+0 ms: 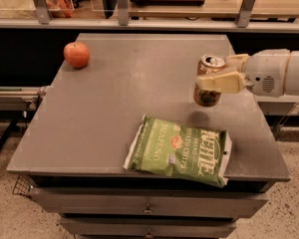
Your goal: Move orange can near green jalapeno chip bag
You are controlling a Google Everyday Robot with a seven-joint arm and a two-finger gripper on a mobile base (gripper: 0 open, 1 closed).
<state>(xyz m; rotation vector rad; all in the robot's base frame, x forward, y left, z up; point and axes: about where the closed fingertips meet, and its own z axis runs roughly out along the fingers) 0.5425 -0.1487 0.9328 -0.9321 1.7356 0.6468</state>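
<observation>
The orange can [209, 79], brownish-orange with a silver top, hangs upright in the air above the right part of the grey table [119, 98]. My gripper [215, 74] comes in from the right and is opening around the can, one cream finger [223, 82] across its side. The green jalapeno chip bag [182, 150] lies flat at the table's front right, just below and in front of the can. The can's shadow falls on the table right behind the bag.
A red-orange apple [76, 54] sits at the table's back left. Behind the table runs a shelf with metal posts [122, 4]. Drawers [149, 208] are under the table's front edge. My white arm [281, 73] reaches over the right edge.
</observation>
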